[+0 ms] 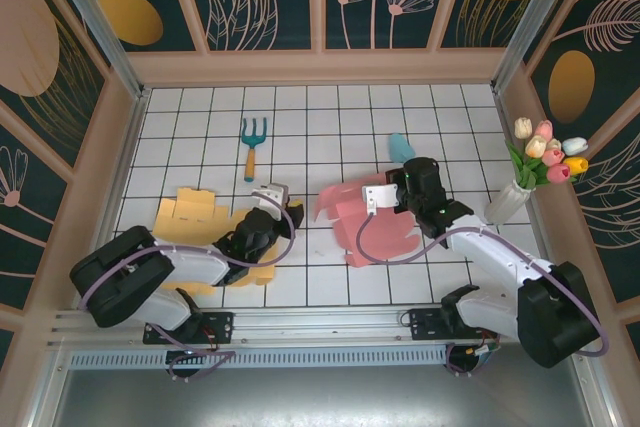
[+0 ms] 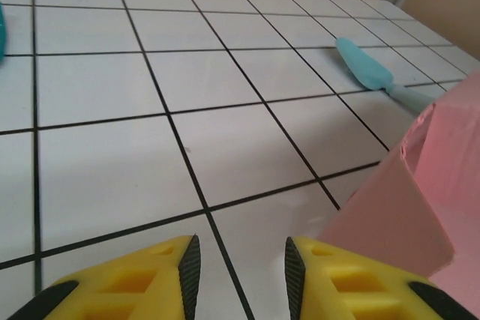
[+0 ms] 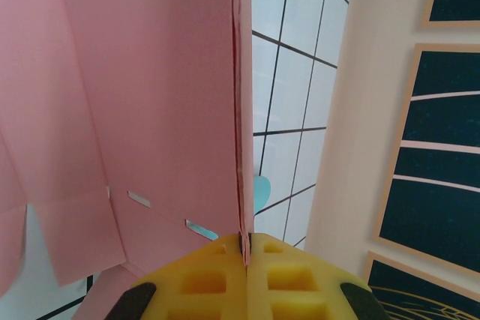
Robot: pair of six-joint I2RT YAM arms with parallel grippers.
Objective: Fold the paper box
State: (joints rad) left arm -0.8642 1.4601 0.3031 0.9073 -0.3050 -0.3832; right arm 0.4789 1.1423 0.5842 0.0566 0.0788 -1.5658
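Pink paper box [image 1: 340, 207], creased flaps, edge pinched in R tool [image 3: 246, 243], L tool [image 2: 241, 264] part-open, empty, glossy white tiles [image 2: 97, 177]

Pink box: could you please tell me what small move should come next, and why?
Probably ease the left claw rightward onto the near flap of the pink box: the right claw pinches one edge, while the left hangs open over bare tiles beside it.
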